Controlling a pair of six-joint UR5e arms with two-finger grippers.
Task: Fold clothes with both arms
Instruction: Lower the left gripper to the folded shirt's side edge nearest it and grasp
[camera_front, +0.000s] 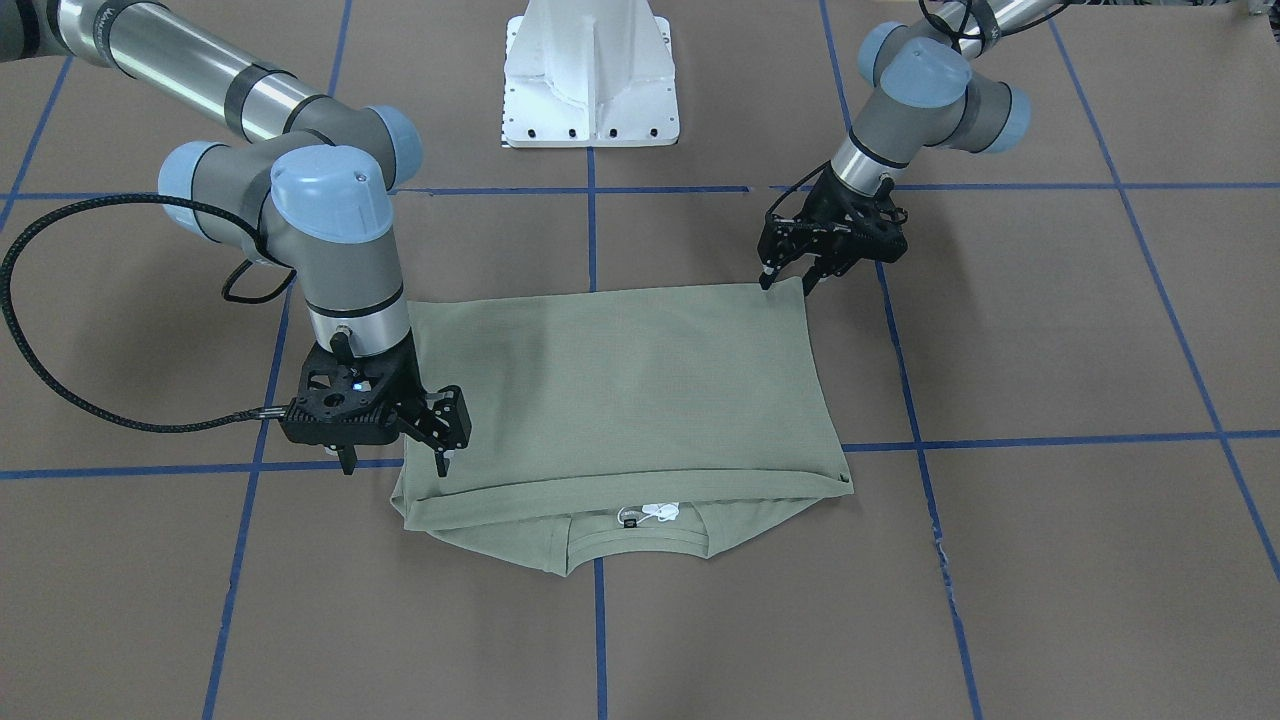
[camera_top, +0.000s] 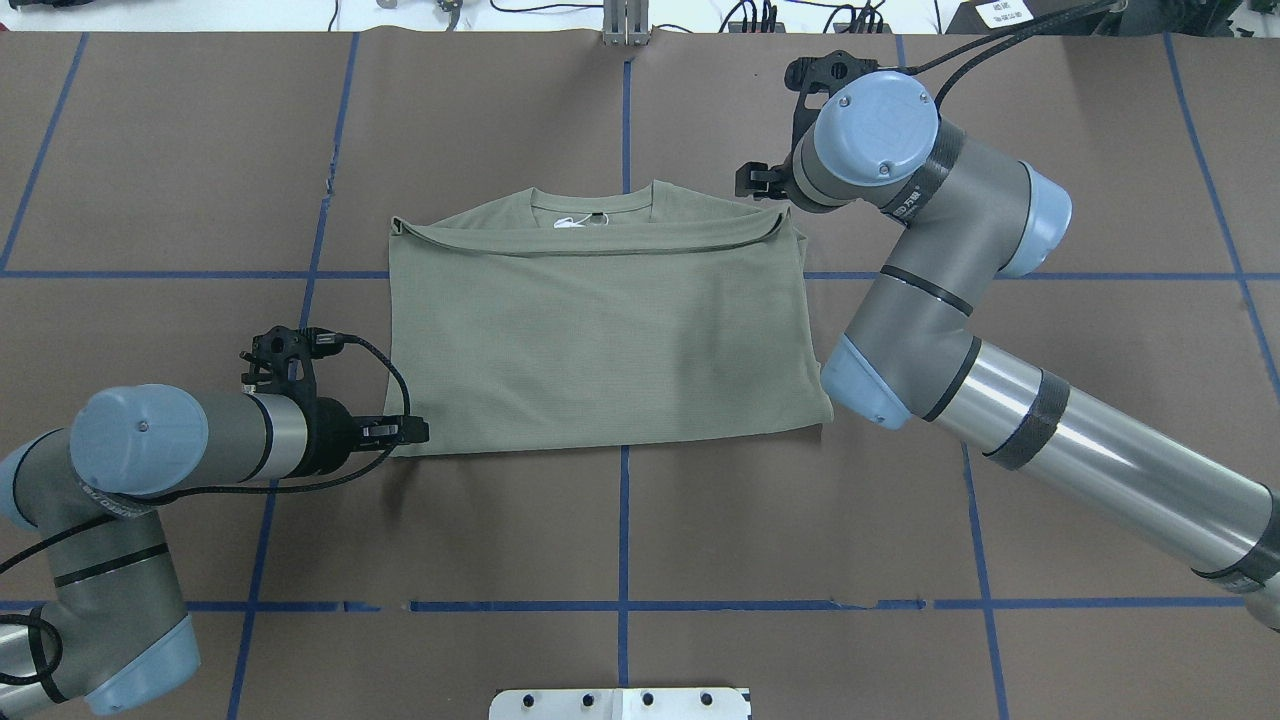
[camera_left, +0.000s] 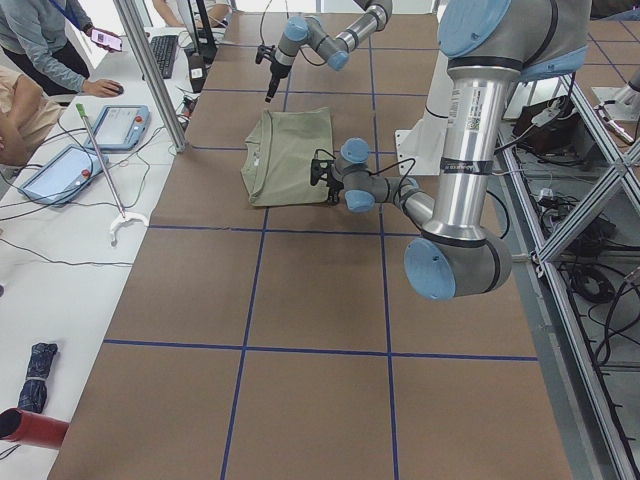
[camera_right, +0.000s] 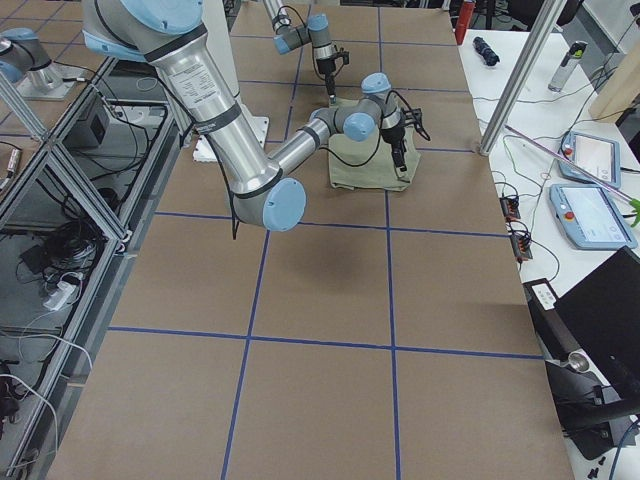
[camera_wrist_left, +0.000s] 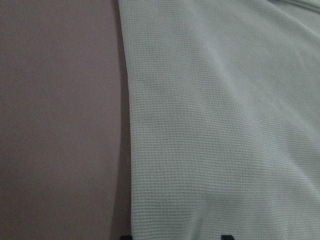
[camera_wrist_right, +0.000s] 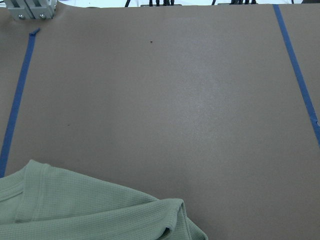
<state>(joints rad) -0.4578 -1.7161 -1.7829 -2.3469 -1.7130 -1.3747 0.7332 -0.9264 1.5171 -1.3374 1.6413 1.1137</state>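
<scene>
The clothes are one sage-green shirt (camera_front: 620, 390) (camera_top: 600, 340), lying flat in a folded rectangle on the brown table. Its collar and white tag (camera_front: 660, 513) sit at the side away from the robot. My left gripper (camera_front: 787, 283) (camera_top: 415, 432) stands open at the shirt's near left corner. In the left wrist view the shirt's edge (camera_wrist_left: 131, 150) runs between its fingertips. My right gripper (camera_front: 393, 462) (camera_top: 758, 184) stands open at the far right corner, by the folded shoulder (camera_wrist_right: 170, 220). Neither gripper holds cloth.
The white pedestal base (camera_front: 590, 80) stands at the robot's edge of the table. Blue tape lines (camera_front: 592, 230) cross the brown surface. Side tables carry control tablets (camera_left: 60, 170) (camera_right: 590, 155), and people (camera_left: 40, 40) sit at one of them. An aluminium post (camera_left: 150, 70) stands at the middle of the table's far edge.
</scene>
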